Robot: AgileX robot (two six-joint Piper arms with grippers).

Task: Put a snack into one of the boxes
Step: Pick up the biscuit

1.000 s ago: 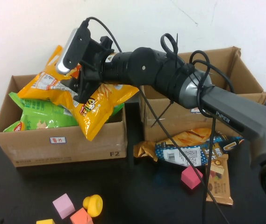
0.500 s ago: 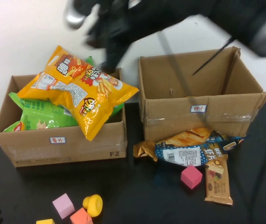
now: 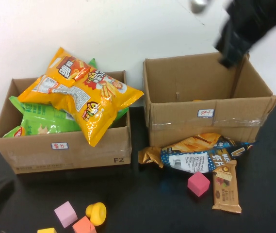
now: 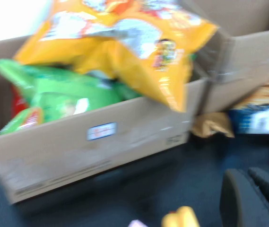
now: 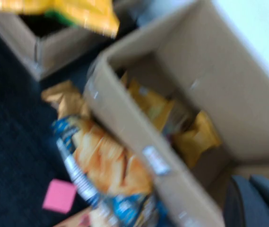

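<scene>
A big yellow chip bag [image 3: 87,97] lies on top of green bags [image 3: 45,121] in the left cardboard box [image 3: 65,148], its lower corner hanging over the front wall. It also shows in the left wrist view [image 4: 125,42]. My right gripper [image 3: 231,54] is a dark blur above the back right of the right box [image 3: 205,114], holding nothing, its fingers close together in the right wrist view [image 5: 257,201]. That view shows yellow packets [image 5: 172,113] inside the right box. My left gripper [image 4: 255,198] is shut and empty, high over the table at the front left.
A blue and orange snack bag [image 3: 196,153] and a brown bar [image 3: 225,187] lie in front of the right box, with a pink cube [image 3: 198,183] beside them. Pink [image 3: 65,213], yellow [image 3: 96,212] and orange [image 3: 83,225] blocks sit at the front left.
My right arm has left the yellow bag on the left box and swung up and right to above the right box. The bag has stayed put.
</scene>
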